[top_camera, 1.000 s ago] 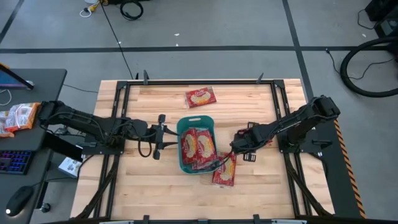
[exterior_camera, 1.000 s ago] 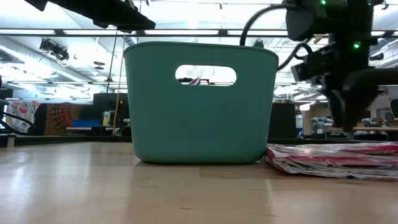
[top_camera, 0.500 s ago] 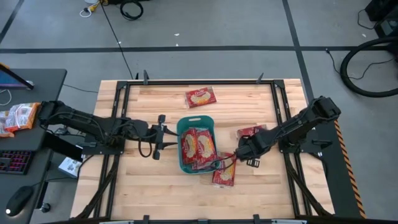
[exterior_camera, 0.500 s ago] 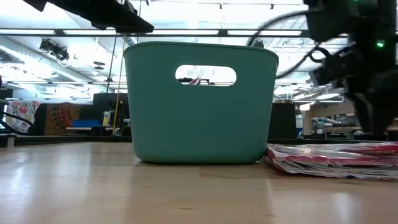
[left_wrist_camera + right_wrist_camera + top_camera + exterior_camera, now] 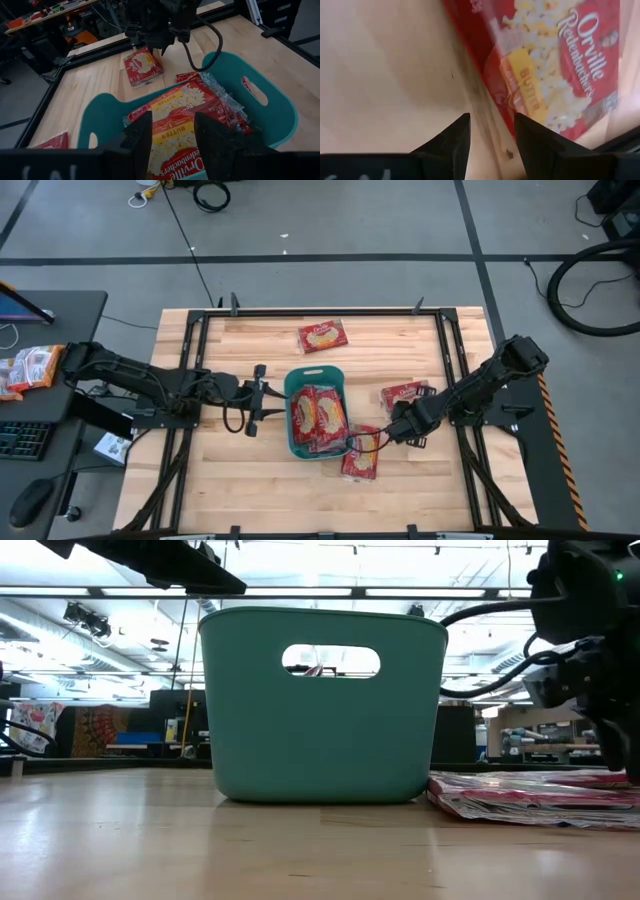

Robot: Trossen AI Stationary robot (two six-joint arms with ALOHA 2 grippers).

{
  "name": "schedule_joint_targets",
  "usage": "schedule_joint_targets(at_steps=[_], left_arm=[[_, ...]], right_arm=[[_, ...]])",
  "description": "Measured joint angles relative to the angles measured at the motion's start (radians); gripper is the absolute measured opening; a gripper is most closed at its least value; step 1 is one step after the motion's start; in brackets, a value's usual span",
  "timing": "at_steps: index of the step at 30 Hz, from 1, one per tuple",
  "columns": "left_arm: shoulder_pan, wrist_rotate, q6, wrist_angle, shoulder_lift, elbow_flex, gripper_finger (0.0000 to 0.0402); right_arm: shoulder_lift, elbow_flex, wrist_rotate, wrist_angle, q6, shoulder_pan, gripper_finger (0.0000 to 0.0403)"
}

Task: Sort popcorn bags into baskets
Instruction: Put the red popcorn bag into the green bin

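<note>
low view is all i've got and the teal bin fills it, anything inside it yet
Observer: Yes. The high view shows popcorn bags stacked inside the bin.
Operator: any outside besides the pile on its right
Observer: Two more: a far bag near the table's far edge, and a side bag on the right arm's side of the bin.
Operator: where's the right gripper
Observer: The right gripper is open at the edge of the side bag on the right arm's side of the bin; the left gripper waits open at the bin's other side.
</note>
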State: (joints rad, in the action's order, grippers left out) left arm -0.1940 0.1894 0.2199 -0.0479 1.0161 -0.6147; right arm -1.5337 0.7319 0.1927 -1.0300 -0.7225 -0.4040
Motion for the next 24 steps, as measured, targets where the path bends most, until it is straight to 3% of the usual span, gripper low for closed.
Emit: schedule_joint_targets(at_steps=[11,24], left_arm=[[0.0,0.0,0.0,0.0,0.0,0.0,0.0151],[0.0,0.0,-0.001,0.001,0.0,0.0,0.0151]], right_arm=[[0.0,0.001,0.134,0.006,0.251,-0.046,0.0156],[0.003,-0.078,0.155,0.121,0.192,-0.049,0.0154]])
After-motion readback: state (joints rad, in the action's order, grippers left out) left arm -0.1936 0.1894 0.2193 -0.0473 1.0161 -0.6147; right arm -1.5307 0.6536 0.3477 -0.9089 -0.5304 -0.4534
